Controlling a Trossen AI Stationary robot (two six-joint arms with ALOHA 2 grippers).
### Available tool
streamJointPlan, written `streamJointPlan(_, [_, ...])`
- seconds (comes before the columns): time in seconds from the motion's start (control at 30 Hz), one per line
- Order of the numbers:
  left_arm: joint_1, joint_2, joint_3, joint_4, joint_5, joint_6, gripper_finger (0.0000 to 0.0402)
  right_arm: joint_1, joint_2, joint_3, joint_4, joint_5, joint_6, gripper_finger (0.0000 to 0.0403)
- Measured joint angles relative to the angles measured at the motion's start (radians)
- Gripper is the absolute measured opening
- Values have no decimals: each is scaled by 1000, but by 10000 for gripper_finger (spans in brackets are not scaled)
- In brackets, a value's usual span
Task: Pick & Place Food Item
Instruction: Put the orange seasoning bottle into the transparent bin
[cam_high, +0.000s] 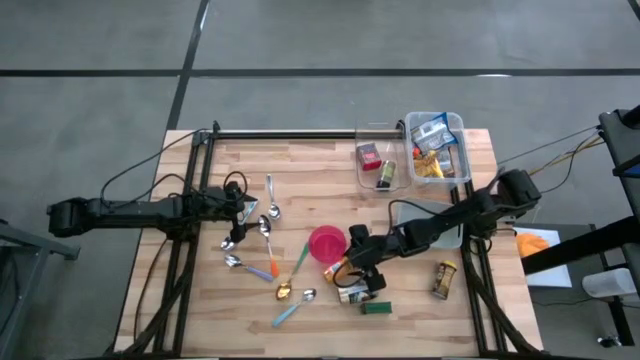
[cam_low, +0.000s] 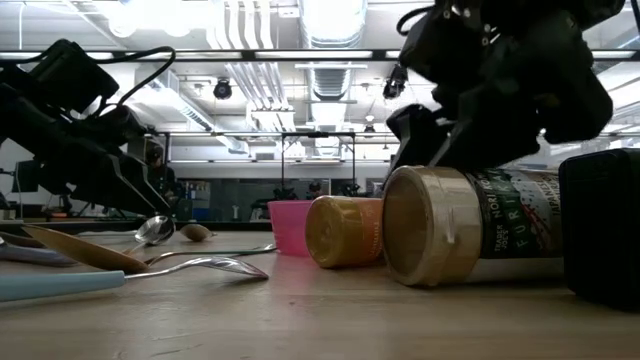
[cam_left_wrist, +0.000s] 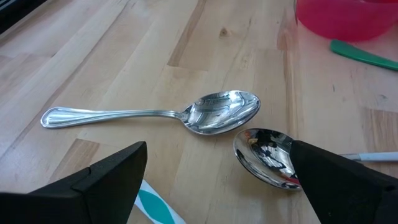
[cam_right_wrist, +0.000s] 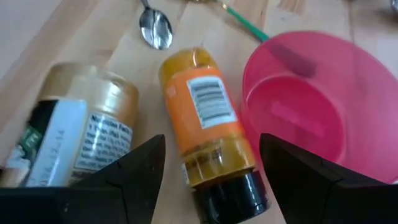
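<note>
An orange bottle (cam_right_wrist: 208, 121) with a black cap lies on its side beside the pink bowl (cam_right_wrist: 305, 106); from above the orange bottle (cam_high: 340, 270) is just below the bowl (cam_high: 327, 243). My right gripper (cam_right_wrist: 214, 186) hovers open over the bottle's capped end, one finger on each side, apart from it. A gold-lidded jar (cam_right_wrist: 81, 137) lies next to the bottle, and at table height this jar (cam_low: 470, 225) is under my right gripper (cam_low: 470, 130). Over the spoons at the left, my left gripper (cam_left_wrist: 224, 186) waits open.
Two clear bins (cam_high: 437, 148) with packaged food stand at the back right. Several spoons (cam_high: 268, 225) lie left of the bowl, two of them (cam_left_wrist: 217, 112) close under the left gripper. A dark green box (cam_high: 377, 308) and another jar (cam_high: 443, 280) lie toward the front right.
</note>
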Motion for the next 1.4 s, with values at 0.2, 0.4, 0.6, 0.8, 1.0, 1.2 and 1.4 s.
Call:
streamJointPlan(0.2, [0, 0, 0, 0, 0, 0, 396, -3, 24, 0, 1, -5, 3, 258])
streamJointPlan(0.4, [0, 0, 0, 0, 0, 0, 396, -3, 24, 0, 3, -24, 8, 258])
streamJointPlan(0.6, [0, 0, 0, 0, 0, 0, 396, -2, 24, -6, -5, -27, 30, 258])
streamJointPlan(0.8, [0, 0, 0, 0, 0, 0, 396, -2, 53, -10, -7, -26, 32, 258])
streamJointPlan(1.0, [0, 0, 0, 0, 0, 0, 396, -3, 80, -11, -5, -25, 60, 258])
streamJointPlan(1.2, [0, 0, 0, 0, 0, 0, 396, -4, 81, -11, -4, -23, 59, 258])
streamJointPlan(1.4, [0, 0, 0, 0, 0, 0, 396, -6, 81, -11, -4, -21, 61, 258])
